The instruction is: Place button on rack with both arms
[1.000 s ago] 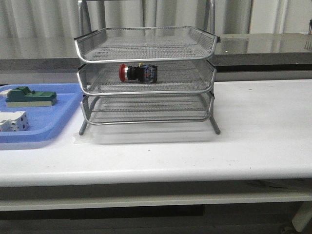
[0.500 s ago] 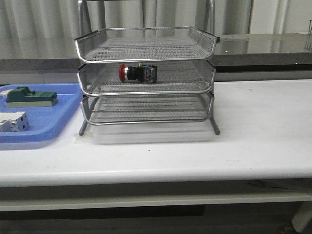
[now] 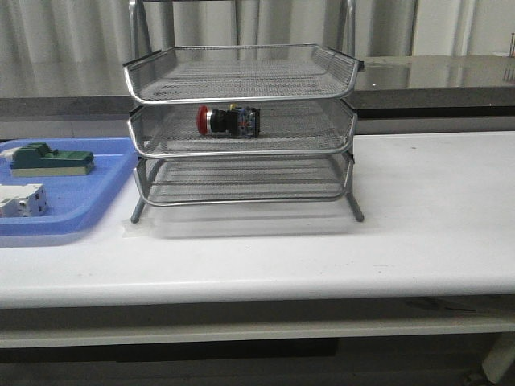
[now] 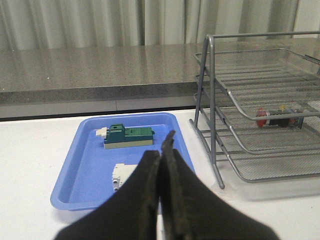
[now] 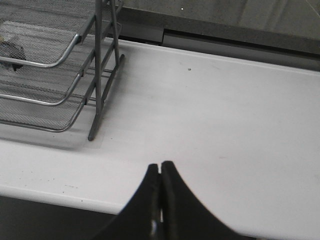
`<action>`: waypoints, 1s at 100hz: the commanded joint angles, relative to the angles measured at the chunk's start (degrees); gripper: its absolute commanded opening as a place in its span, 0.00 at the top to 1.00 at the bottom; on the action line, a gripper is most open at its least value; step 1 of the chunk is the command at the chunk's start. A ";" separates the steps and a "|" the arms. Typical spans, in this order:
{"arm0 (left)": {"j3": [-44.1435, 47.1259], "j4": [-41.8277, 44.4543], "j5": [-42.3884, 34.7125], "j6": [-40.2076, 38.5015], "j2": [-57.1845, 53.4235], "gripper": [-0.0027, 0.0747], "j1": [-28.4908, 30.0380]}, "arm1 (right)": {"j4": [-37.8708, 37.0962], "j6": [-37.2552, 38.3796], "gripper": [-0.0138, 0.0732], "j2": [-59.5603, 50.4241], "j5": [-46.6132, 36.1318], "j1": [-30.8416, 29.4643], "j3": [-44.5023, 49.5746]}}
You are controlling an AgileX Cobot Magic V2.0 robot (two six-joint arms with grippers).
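The button [image 3: 227, 121], red cap to the left and bluish end to the right, lies on its side in the middle tier of the silver wire rack [image 3: 241, 149]. The left wrist view shows the button [image 4: 278, 118] in the same tier of the rack [image 4: 215, 107]. My left gripper [image 4: 161, 150] is shut and empty, held back over the near table by the blue tray. My right gripper [image 5: 160, 167] is shut and empty above the table's front edge, well away from the rack [image 5: 100, 65]. Neither arm shows in the front view.
A flat blue tray [image 3: 96, 201] at the left of the rack holds a green block [image 3: 48, 158] and a white block [image 3: 22, 200]. In the left wrist view the tray [image 4: 85, 160] lies just beyond my fingers. A grey counter [image 3: 434, 76] runs behind the white table.
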 commanded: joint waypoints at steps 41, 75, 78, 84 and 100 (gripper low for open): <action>-1.62 -1.00 -4.34 -0.59 0.70 0.99 0.18 | 0.75 0.53 0.91 -2.99 -12.41 -0.32 5.40; -1.62 -1.00 -4.34 -0.59 0.70 0.99 0.18 | 0.68 2.79 0.91 -18.68 -19.07 -0.32 19.55; -1.62 -1.00 -4.34 -0.59 0.70 0.99 0.18 | 0.68 2.79 0.91 -20.47 -19.07 -0.32 20.55; -1.62 -1.00 -4.34 -0.59 0.70 0.99 0.18 | 0.68 2.79 0.91 -23.40 -18.99 -0.32 22.37; -1.62 -1.00 -4.34 -0.59 0.70 0.99 0.18 | 0.68 2.79 0.91 -31.44 -19.05 -0.32 26.71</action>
